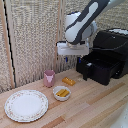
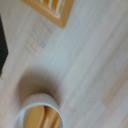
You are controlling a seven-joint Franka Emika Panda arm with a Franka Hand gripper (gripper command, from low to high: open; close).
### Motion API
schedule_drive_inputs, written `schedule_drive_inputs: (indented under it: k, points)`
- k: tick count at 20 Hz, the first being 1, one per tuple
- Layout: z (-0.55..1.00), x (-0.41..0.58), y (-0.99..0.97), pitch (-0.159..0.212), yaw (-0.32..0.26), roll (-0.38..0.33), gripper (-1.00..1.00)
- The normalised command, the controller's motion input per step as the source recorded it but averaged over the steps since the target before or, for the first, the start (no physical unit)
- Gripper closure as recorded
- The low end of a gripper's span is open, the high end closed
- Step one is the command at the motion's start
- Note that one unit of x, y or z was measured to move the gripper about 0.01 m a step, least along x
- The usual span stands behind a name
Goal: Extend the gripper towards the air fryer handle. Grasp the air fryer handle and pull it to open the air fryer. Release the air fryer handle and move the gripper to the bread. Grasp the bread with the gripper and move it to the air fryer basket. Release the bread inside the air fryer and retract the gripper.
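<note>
Woven reed screens back a pale wood bench [image 1: 95,102], with 1 white arm reaching in from the exterior view's right. Its tool [image 1: 73,59] hangs above the bench, just off the air fryer [image 1: 112,47] and clear of everything; 2 dark fingers point down and are apart, nothing seems held. Air fryer basket [image 1: 100,70] looks pulled out already, its handle [image 1: 86,71] jutting toward the exterior view's left. Bread [image 1: 68,81] lies loose on the bench between the pink cup [image 1: 49,78] and the basket, just beside the small white bowl [image 1: 62,93] holding similar yellow pieces. Judgement: bread is light, probably soft or crumbly, so pinch across its short width at mid-length with a gentle close. Long axis lies diagonal, so the wrist likely needs turning. Room: cup and bowl sit near, so come down straight to avoid clipping them; patterned plate [image 1: 26,105] is well apart. Basket front wall and handle must be cleared on the carry. Wrist view is blurred, showing only bench planks, the bowl rim and an orange piece.
</note>
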Motion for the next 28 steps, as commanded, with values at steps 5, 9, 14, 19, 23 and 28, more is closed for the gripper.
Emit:
schedule_drive_inputs:
  k: [5,9,14,19,23,28]
  points:
    - [0.30,-0.001,0.01,0.058,0.362,-0.005,-1.00]
    - [0.11,0.000,-0.03,0.000,0.375,0.000,-1.00]
    - [-0.01,0.000,-0.16,0.002,0.361,0.000,-1.00]
    - [-0.19,-0.016,-0.47,0.004,0.232,-0.037,-1.00]
    - [-0.31,0.016,-0.50,0.000,0.168,-0.015,-1.00]
    - [-0.43,0.158,-0.20,-0.084,0.146,0.097,-1.00]
